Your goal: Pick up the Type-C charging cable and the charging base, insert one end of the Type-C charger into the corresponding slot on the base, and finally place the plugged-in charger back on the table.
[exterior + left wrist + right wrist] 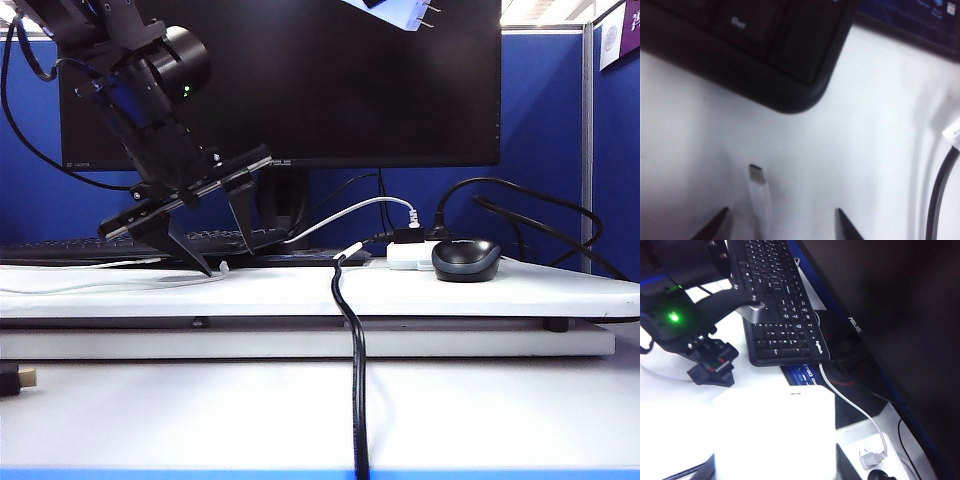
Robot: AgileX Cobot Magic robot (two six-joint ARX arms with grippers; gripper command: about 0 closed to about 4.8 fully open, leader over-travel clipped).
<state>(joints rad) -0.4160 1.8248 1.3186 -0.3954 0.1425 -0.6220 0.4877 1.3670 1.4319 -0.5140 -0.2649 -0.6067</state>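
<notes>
Left gripper [228, 262] low over the left part of the table [300, 292], fingers about half open, tips a short way above the slab. It grips nothing. In the left wrist view the two fingertips [715, 227] stand either side of the white plug of the Type-C charging cable [759, 192], bare table showing between plug and each tip. The plug lies flat, its metal end toward the rounded corner of the keyboard [770, 55], with a strip of open white surface between them. In the exterior view the cable [90, 287] trails as a thin white line toward the table's left edge.

Centre: one thick black cable [357, 380] drops over the rounded front edge and down across the lower surface. Right of it, near the back, one small white box [407, 252] with plugs in it, and touching or just beside it one dark mouse [466, 260]. Beyond the mouse the table runs bare to its right edge.

Right gripper: up at the top of the exterior view, in front of the monitor [300, 80], clamped on the charging base [405, 12], whose two prongs point right. In the right wrist view the charging base [777, 432] fills the foreground as a white block; its slot cannot be made out.

Counts: one keyboard, one monitor, one mouse, one base.
</notes>
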